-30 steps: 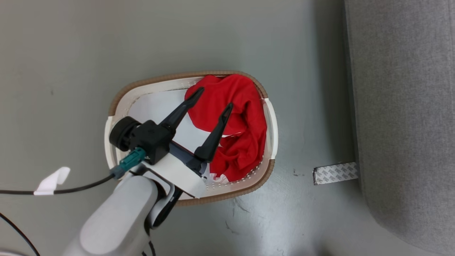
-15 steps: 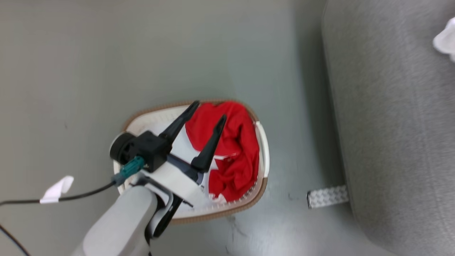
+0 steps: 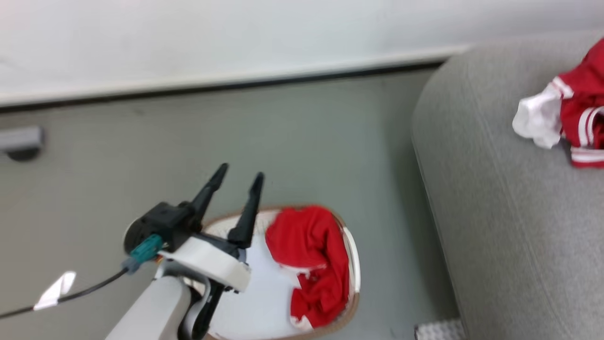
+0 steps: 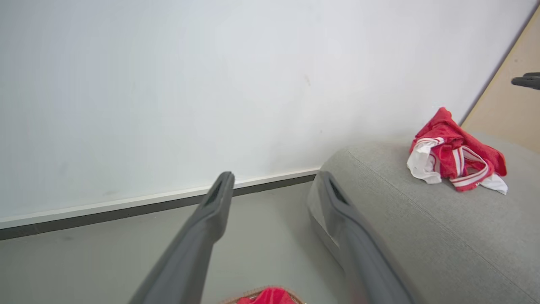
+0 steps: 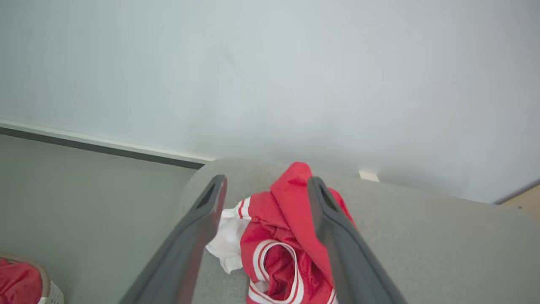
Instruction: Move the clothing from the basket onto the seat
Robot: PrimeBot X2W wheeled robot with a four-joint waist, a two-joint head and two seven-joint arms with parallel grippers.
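The white, brown-rimmed basket [image 3: 353, 257] stands on the floor with red clothing [image 3: 309, 257] heaped in its right half. My left gripper [image 3: 239, 172] hovers open over its far left rim, nothing between its fingers; in its wrist view the left gripper [image 4: 274, 175] faces the wall. A second red and white garment [image 3: 573, 111] lies on the grey seat [image 3: 495, 226]. My right gripper [image 5: 266, 180] stands open well clear of this garment [image 5: 280, 228], which lies beyond its fingers. Its dark fingertip [image 4: 526, 80] shows above the seat [image 4: 400, 228].
A white wall with a dark baseboard [image 3: 212, 85] runs behind the grey floor. A grey fixture [image 3: 19, 141] sits at far left. A black cable with a white tag [image 3: 56, 290] trails from my left arm. A patterned tape strip [image 3: 436, 330] lies by the seat's base.
The head camera has tilted up, bringing the wall and the garment on the seat into view. My left gripper now points past the basket's far rim instead of over the red clothing.
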